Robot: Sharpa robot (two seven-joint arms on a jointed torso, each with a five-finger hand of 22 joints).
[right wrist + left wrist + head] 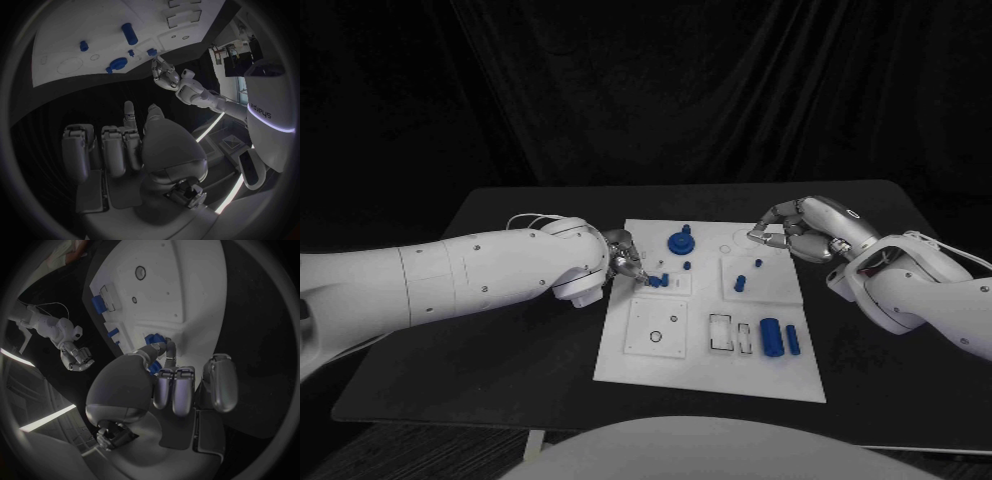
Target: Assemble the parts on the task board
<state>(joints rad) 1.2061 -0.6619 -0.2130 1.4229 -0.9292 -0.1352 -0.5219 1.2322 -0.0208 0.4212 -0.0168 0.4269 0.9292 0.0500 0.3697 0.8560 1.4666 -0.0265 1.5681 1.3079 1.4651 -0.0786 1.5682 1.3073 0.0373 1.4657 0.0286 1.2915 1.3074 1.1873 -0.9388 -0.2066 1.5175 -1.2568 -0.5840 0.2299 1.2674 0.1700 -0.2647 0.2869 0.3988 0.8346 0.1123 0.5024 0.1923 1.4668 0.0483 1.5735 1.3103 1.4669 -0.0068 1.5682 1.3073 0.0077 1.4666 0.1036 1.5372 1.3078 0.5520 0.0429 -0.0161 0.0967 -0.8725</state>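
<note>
1. A black table (531, 360) stands in the middle of the scene, and its top is dark and matte.
2. A black curtain (646, 90) hangs behind the table and covers the whole background.
3. A dark floor (430, 450) shows below the near edge of the table.

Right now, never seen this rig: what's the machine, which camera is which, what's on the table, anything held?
It is a two-armed robot at a black table. One picture looks down from its head; the two round ones come from cameras behind each wrist.

A white task board lies mid-table with small blue parts on it.

The left robot hand reaches over the board's left edge, fingertips at a small blue piece; whether it grips it is unclear. The right robot hand hovers by the far right corner, fingers curled, holding nothing.
</note>
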